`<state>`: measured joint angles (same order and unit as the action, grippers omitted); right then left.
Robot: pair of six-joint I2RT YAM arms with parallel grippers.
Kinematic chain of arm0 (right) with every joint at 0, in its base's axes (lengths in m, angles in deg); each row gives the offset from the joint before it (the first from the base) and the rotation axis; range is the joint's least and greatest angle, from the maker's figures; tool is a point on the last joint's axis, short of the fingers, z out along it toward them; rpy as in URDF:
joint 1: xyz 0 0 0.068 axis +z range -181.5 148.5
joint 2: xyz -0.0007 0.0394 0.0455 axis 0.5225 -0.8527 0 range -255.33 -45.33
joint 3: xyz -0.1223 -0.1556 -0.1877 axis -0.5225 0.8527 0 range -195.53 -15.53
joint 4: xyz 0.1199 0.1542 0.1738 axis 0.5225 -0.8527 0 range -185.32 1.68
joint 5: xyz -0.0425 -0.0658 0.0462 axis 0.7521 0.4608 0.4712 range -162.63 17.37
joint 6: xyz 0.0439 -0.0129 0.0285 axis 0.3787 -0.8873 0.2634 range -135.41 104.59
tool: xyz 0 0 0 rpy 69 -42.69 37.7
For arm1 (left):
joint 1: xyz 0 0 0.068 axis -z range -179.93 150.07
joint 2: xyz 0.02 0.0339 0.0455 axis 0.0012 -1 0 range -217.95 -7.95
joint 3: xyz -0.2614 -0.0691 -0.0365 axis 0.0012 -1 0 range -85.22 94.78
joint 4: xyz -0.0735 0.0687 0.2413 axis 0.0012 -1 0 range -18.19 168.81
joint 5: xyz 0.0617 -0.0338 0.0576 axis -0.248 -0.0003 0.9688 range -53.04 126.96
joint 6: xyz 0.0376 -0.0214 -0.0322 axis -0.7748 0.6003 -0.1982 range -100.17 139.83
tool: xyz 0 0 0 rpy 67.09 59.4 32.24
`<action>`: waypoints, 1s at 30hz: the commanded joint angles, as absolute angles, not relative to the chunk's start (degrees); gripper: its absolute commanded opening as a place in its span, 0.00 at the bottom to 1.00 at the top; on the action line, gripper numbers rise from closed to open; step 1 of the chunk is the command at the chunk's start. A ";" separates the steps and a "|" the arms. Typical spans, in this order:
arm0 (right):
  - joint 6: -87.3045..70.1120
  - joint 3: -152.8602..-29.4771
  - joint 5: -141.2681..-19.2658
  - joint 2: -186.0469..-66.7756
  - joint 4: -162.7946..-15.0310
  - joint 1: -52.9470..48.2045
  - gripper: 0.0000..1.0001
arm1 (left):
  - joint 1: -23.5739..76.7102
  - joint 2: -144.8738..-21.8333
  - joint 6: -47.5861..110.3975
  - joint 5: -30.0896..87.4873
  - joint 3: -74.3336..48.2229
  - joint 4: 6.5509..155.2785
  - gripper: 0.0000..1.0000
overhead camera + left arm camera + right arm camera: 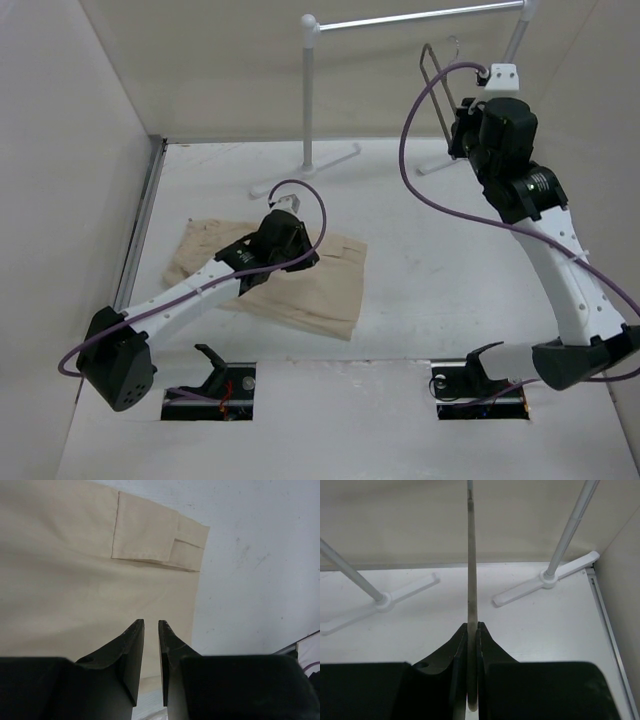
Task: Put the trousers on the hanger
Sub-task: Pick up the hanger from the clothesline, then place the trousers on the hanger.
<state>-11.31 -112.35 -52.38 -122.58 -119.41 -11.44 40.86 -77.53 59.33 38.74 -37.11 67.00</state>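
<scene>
In the top view the trousers lay flat on the white table, left of centre in the frame, with the left arm stretched across them. The left gripper hung over the tan cloth near its right edge. Its jaws were parted by only a narrow slit with nothing between them. The tips were clear of the fabric in the wrist view. A flap pocket showed in the upper middle of that view (its stitching plain against the weave).

In the upper right of the top view, the right gripper was clenched on the hanger, whose thin grey bar ran straight up from between the fingers. The hanger was held upright in the air beside the white garment rack, well apart from the trousers.
</scene>
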 commanded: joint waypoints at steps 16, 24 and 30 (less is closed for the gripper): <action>10.95 -69.68 -41.87 -99.74 -117.93 10.19 0.00 | 51.08 -95.47 71.15 40.12 -4.91 66.42 0.40; 12.89 -66.95 -36.95 -97.72 -119.87 16.26 0.00 | 56.62 -105.50 72.99 40.92 2.40 66.15 0.41; 13.24 -65.46 -36.15 -95.61 -120.48 18.64 0.00 | 56.62 -109.55 75.28 40.83 5.65 66.77 0.47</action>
<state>11.64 -65.62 -37.21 -97.58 -122.45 16.82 56.82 -109.55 72.91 39.94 1.62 64.13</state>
